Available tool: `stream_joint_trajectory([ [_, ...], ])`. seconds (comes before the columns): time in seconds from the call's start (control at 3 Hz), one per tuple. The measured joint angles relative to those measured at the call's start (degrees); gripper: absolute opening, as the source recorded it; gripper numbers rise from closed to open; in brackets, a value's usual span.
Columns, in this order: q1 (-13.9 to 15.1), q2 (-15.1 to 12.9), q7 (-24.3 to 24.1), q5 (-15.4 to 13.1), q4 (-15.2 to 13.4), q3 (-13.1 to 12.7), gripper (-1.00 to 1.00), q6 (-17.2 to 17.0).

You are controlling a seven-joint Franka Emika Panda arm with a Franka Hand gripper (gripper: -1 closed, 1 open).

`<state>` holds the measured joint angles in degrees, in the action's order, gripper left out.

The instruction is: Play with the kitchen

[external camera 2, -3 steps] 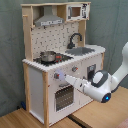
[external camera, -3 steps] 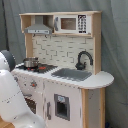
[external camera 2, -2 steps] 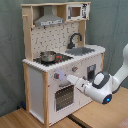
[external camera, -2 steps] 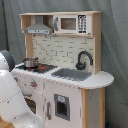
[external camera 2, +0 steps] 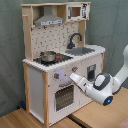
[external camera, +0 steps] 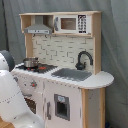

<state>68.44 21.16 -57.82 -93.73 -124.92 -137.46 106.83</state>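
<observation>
Standing at the centre of both exterior views, the kitchen (external camera: 60,70) (external camera 2: 62,60) looks just as it did a second ago, and the white robot arm (external camera 2: 102,86) has shifted slightly and turned its gripper in that time. In the second exterior view the arm comes in from the right edge and its gripper (external camera 2: 71,76) sits against the cabinet front just under the counter, near the knobs (external camera 2: 57,76) and above the windowed oven door (external camera 2: 64,97); whether its fingers are spread or closed cannot be told. In the first exterior view the arm fills the lower left corner (external camera: 12,100). A small metal pot (external camera: 30,62) (external camera 2: 48,56) stands on the stovetop (external camera: 37,67) (external camera 2: 52,59); its contents cannot be made out. Right of it lies the grey sink (external camera: 71,74) (external camera 2: 80,50) below the black faucet (external camera: 83,59) (external camera 2: 74,39), nothing visible inside. A microwave (external camera: 71,23) (external camera 2: 76,11) sits on the top shelf beside the hood (external camera: 39,29) (external camera 2: 48,21).
</observation>
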Motion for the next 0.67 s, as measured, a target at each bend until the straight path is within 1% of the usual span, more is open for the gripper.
stream_joint_trajectory([
  [0.67, 0.0, 0.0, -13.97, -1.2, -2.03, 0.07, 1.0, -0.66],
])
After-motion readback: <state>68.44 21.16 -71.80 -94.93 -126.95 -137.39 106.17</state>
